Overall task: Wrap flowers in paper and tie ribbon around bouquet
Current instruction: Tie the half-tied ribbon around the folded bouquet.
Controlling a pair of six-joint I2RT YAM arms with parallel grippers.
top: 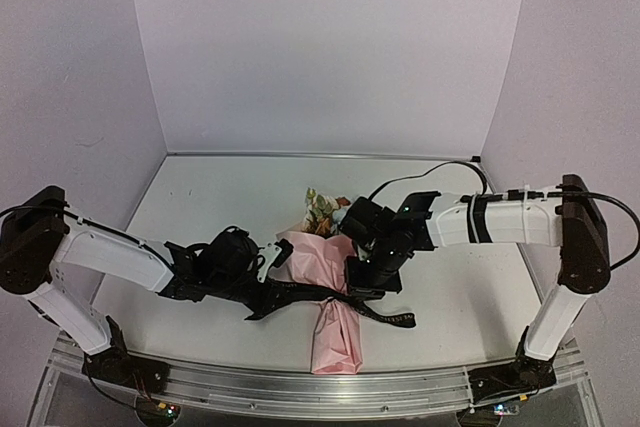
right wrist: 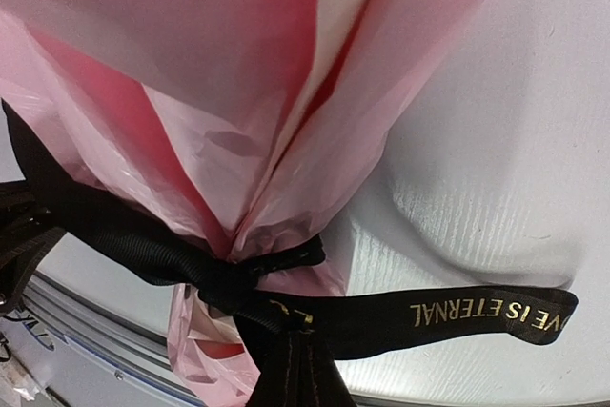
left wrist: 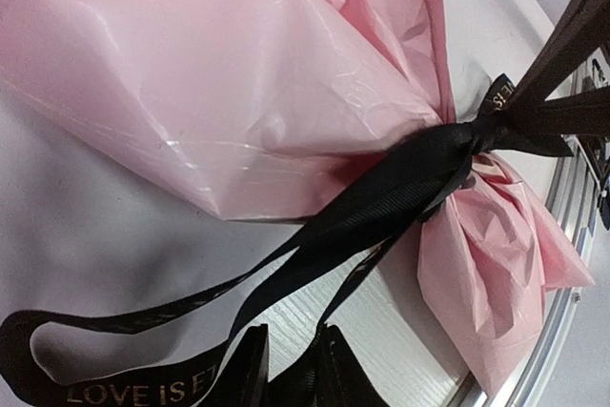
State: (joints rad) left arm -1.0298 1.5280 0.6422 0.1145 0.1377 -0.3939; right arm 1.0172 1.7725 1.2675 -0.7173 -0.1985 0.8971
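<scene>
The bouquet lies mid-table, its pink paper [top: 335, 332] narrowing toward me and the flowers [top: 322, 209] showing at the far end. The black ribbon [top: 385, 315] with gold lettering is knotted round the paper's waist [left wrist: 457, 140]. My left gripper [top: 275, 297] sits left of the waist. Taut ribbon strands [left wrist: 400, 183] run from the knot into its nearly shut fingers [left wrist: 294, 327], and a lettered loop hangs to the left. My right gripper [top: 365, 285] is on the right side, shut [right wrist: 291, 326] on the ribbon just beside the knot. A lettered tail [right wrist: 457, 312] lies on the table.
An aluminium rail [top: 300, 382] runs along the table's near edge, just below the bouquet's narrow end. Pale walls [top: 330, 47] close off the back and both sides. The white table top [top: 230, 197] stretches behind the arms.
</scene>
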